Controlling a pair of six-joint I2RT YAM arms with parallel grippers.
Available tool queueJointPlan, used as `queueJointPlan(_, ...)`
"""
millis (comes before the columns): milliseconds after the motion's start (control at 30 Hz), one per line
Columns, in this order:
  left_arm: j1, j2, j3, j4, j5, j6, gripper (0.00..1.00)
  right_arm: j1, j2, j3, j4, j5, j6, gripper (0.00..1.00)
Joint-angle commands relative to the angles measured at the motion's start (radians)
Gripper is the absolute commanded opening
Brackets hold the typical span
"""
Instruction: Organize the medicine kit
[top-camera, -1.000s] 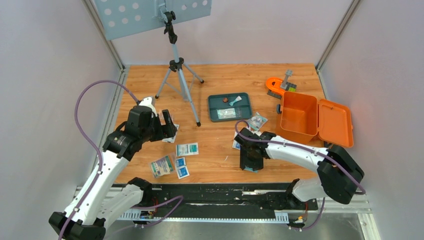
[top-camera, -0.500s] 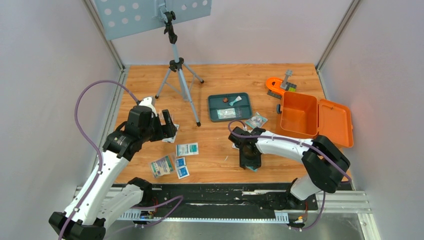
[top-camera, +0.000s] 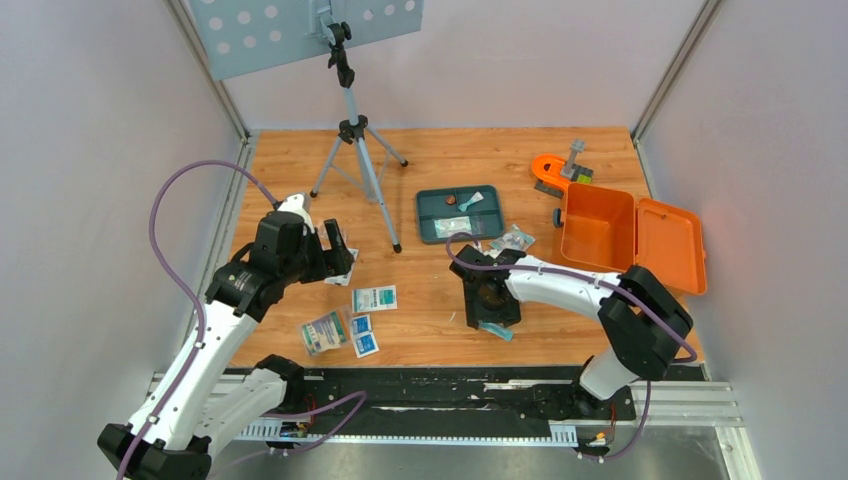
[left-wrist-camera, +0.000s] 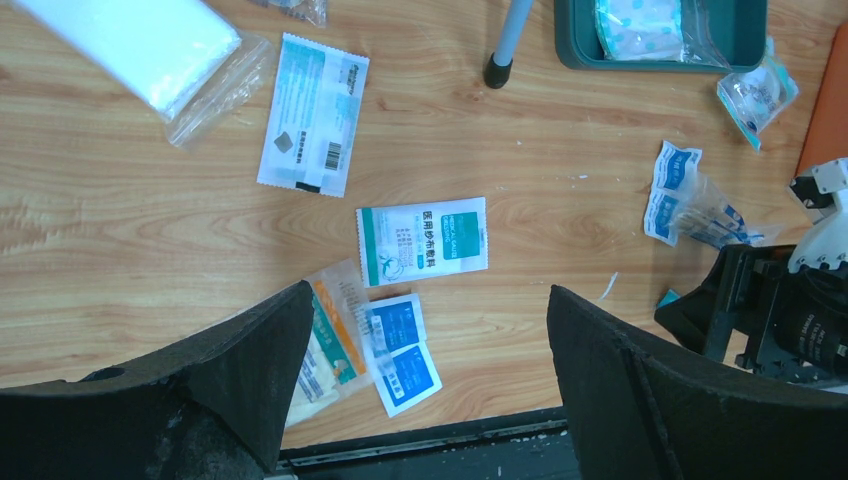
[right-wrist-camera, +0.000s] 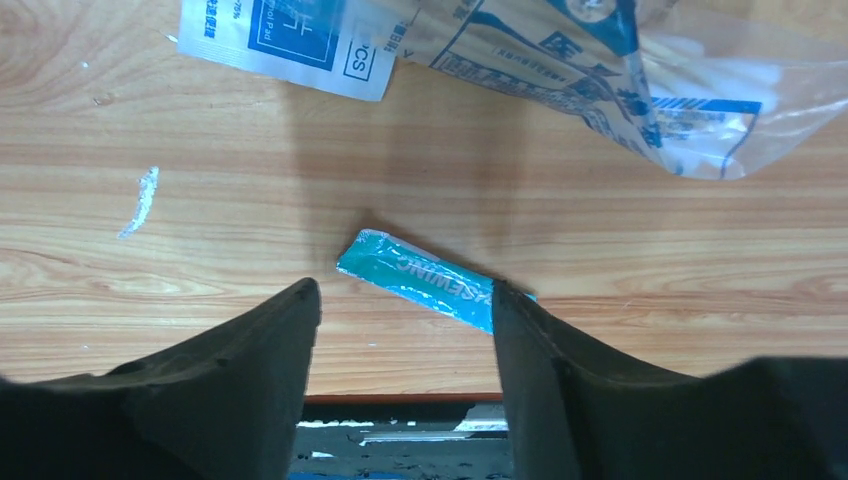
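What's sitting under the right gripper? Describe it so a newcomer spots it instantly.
From the open orange medicine kit at the table's right, follow the arm to the right gripper near the front edge. Below its open jaws lies a small sachet on the wood: solid teal with white lettering, unlike the white-and-blue packet and clear bag beside it.

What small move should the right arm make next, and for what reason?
Probably lower the right gripper a little and close on the teal sachet. Its jaws stand open with the sachet lying flat on the table between them, not gripped. The medicine kit stands open to receive it.
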Motion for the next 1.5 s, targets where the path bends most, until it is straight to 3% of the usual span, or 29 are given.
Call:
queueJointPlan(0, 0.004, -0.015, 0.026, 0.020, -0.005, -0.006, 0.95, -0.012, -0.018, -0.030, 0.054, -0.027, -0.054, 0.67)
queueJointPlan(100, 0.004, -0.013, 0.022, 0.027, 0.002, -0.010, 0.95, -0.030, -0.033, -0.065, 0.103, -0.079, -0.072, 0.73)
queueJointPlan(333, 0.004, -0.011, 0.024, 0.028, 0.003, -0.007, 0.95, -0.034, -0.036, -0.117, 0.176, -0.194, -0.075, 0.73)
queueJointPlan(667, 0.004, -0.015, 0.018, 0.025, 0.003, -0.014, 0.95, 0.029, -0.049, -0.028, 0.147, -0.264, -0.057, 0.64)
queueJointPlan(1167, 0.004, -0.021, 0.015, 0.023, -0.002, -0.012, 0.95, 0.041, 0.028, -0.014, 0.069, -0.097, -0.146, 0.61)
queueJointPlan(1333, 0.004, -0.017, 0.015, 0.028, 0.002, -0.014, 0.95, 0.040, 0.064, -0.025, 0.078, -0.088, -0.149, 0.50)
queueJointPlan(1467, 0.004, -0.017, 0.019, 0.028, 0.002, -0.012, 0.95, 0.041, 0.058, -0.028, 0.086, -0.089, -0.151, 0.29)
